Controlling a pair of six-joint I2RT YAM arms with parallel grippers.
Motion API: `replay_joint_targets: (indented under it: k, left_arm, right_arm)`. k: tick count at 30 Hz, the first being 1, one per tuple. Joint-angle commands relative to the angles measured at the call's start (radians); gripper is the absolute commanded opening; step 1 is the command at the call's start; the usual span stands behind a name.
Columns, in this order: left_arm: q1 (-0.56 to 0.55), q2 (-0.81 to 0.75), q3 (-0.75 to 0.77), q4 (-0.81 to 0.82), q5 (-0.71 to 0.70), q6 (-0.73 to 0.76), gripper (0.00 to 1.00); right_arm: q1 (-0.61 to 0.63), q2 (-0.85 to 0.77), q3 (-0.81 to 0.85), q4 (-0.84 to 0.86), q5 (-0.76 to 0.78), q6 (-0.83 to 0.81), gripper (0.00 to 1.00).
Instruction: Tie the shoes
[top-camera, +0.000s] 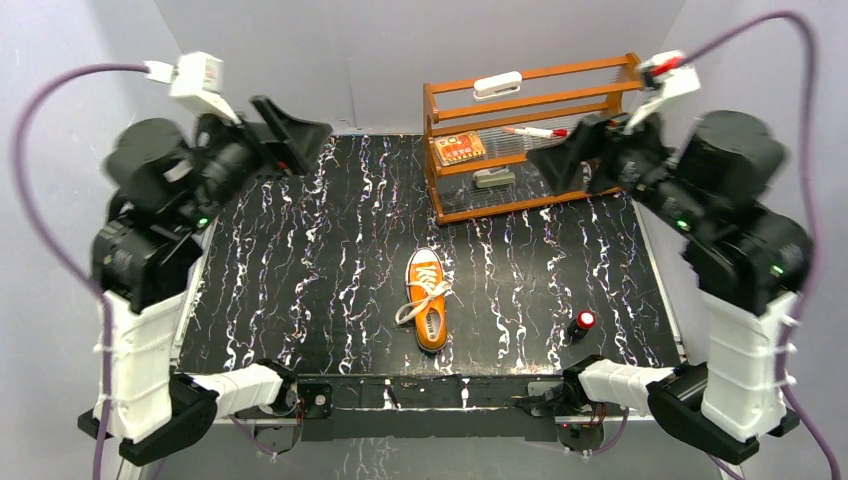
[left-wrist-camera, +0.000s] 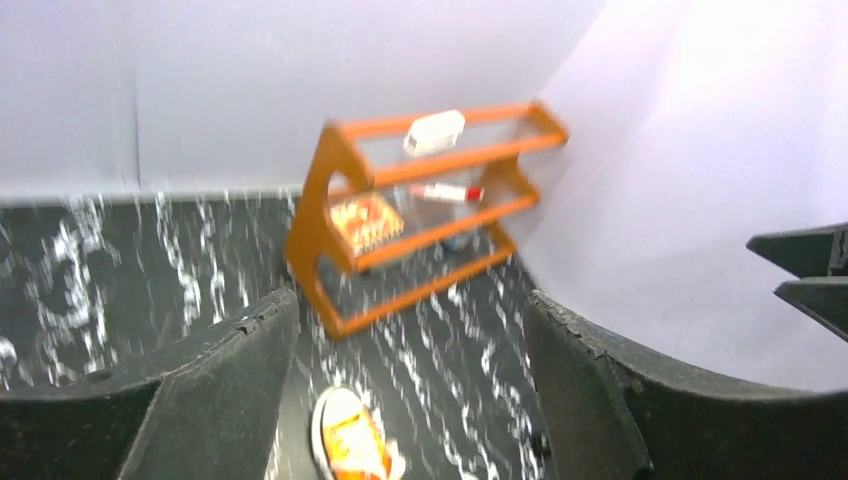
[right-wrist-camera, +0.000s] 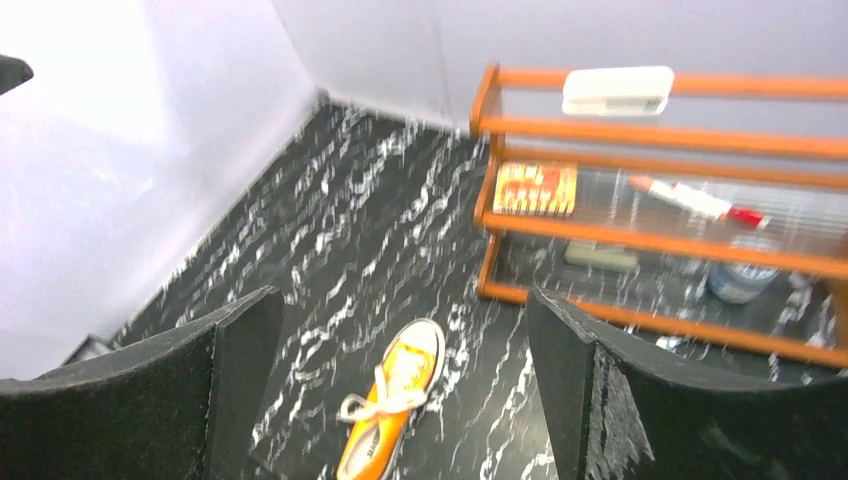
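Observation:
The orange sneaker (top-camera: 428, 298) lies on the black marbled table (top-camera: 300, 270), toe cap to the far side, its white laces (top-camera: 422, 300) gathered in loops across the middle. It also shows in the right wrist view (right-wrist-camera: 396, 395) and, blurred, in the left wrist view (left-wrist-camera: 350, 445). My left gripper (top-camera: 300, 135) is raised high at the back left, open and empty. My right gripper (top-camera: 560, 160) is raised at the back right in front of the rack, open and empty. Both are far from the shoe.
An orange wooden rack (top-camera: 530, 135) stands at the back right with a white stapler (top-camera: 497, 84) on top, a marker (top-camera: 535, 131), an orange box (top-camera: 460, 149) and a grey block. A small black and red object (top-camera: 581, 323) lies right of the shoe.

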Motion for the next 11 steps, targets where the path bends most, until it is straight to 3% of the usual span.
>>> replay_joint_targets:
  k: [1, 6, 8, 11]
  left_arm:
    - [0.003, 0.026, 0.153, 0.008, -0.057, 0.114, 0.79]
    - [0.003, -0.019, 0.162, 0.009, -0.096, 0.147, 0.79]
    - [0.003, -0.034, 0.152, -0.006, -0.110, 0.154, 0.79]
    - [0.003, -0.032, 0.166, -0.026, -0.111, 0.155, 0.79]
  right_arm:
    - [-0.003, 0.043, 0.211, -0.081, 0.065, -0.044, 0.99]
    - [-0.003, 0.027, 0.233, -0.060, 0.171, 0.015, 0.98]
    - [-0.003, 0.006, 0.184, -0.044, 0.114, -0.013, 0.98]
    - [-0.003, 0.043, 0.221, -0.118, 0.172, 0.018, 0.98]
